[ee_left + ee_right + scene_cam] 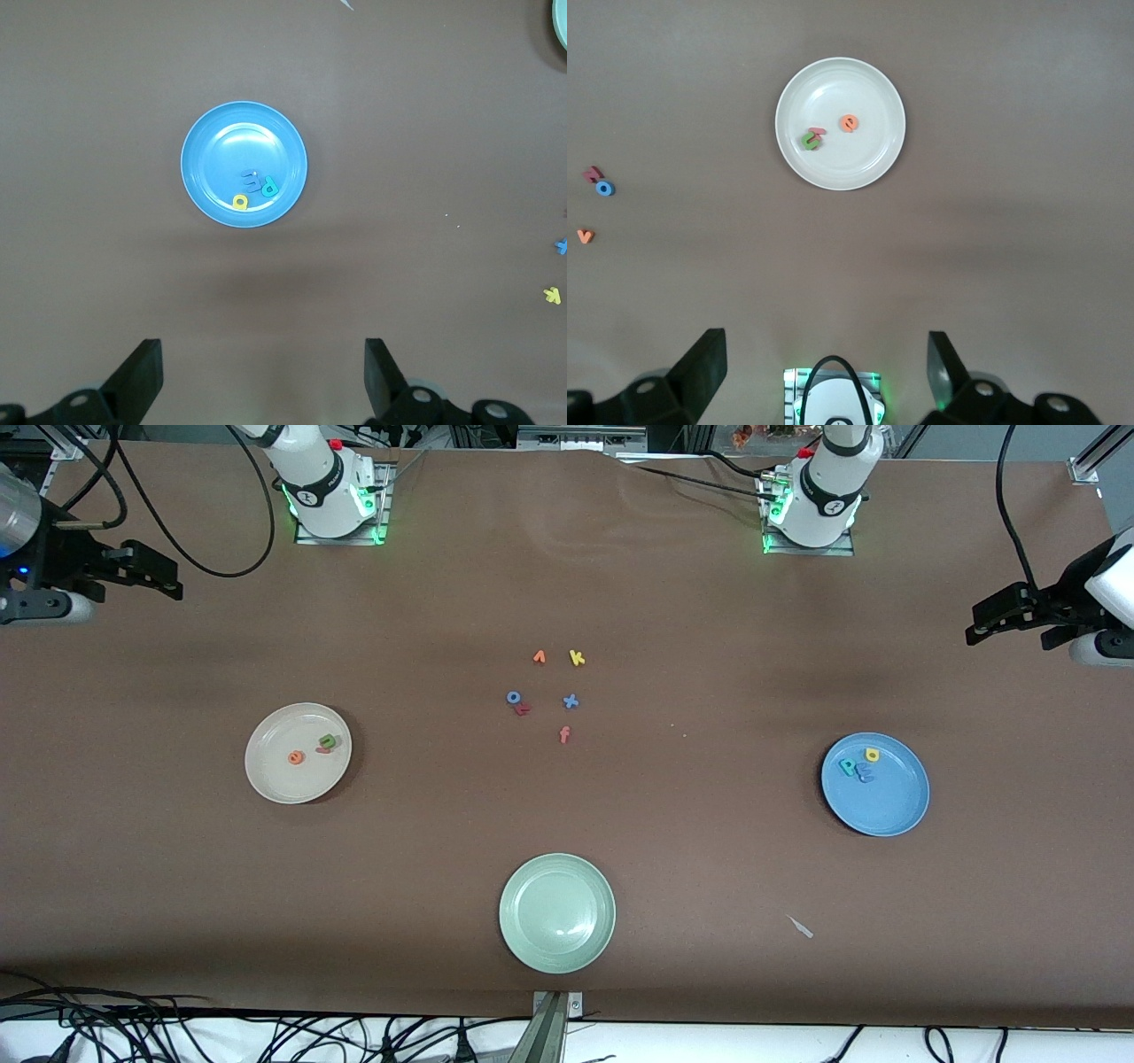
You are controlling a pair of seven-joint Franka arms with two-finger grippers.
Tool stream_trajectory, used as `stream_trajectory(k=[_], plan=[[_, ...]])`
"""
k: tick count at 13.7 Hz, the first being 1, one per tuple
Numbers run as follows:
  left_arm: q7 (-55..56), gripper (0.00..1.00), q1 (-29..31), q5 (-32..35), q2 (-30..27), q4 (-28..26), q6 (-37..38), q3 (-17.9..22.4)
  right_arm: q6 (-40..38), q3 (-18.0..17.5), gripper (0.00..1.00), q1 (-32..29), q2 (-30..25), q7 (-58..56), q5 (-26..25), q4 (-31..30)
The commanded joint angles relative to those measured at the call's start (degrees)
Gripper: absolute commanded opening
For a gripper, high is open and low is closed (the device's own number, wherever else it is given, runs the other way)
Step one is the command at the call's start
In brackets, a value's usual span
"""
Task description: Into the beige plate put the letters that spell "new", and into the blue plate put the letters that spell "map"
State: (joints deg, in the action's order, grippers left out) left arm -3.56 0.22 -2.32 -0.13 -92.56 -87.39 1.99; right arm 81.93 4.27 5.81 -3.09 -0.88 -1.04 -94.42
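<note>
Since only six letters sit in their plates and others still lie loose, I judge the sorting unfinished; next calls for sorting the rest. From the front: the beige plate (298,753) at nine o'clock carries the green n (328,740), orange e (296,757) and pink w (322,750); the blue plate (875,784) at three o'clock carries the blue m (865,776), yellow a (872,755) and teal p (849,766). On the left wrist view, the left end effector (263,376) gapes wide and empty above the counter (425,292) near that plate. On the right wrist view, the right end effector (826,372) is likewise wide and empty.
</note>
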Motion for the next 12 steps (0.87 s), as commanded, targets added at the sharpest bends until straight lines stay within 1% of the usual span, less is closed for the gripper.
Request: stream_trajectory(k=[1,4,12], plan=[[0.3,1.0,0.0,0.7,0.4,1.2,0.9,-0.2,1.2,-1.0,1.0,-1.2,0.5,0.2,-0.5,0.4],[0.3,1.0,0.0,0.7,0.4,1.2,0.9,-0.2,3.0,-1.0,1.0,-1.2,0.9,0.0,-0.5,0.4],[0.3,1.0,0.0,0.7,0.4,1.2,0.9,-0.2,3.1,-0.7,1.0,-2.0,2.0,0.0,-0.4,0.4]])
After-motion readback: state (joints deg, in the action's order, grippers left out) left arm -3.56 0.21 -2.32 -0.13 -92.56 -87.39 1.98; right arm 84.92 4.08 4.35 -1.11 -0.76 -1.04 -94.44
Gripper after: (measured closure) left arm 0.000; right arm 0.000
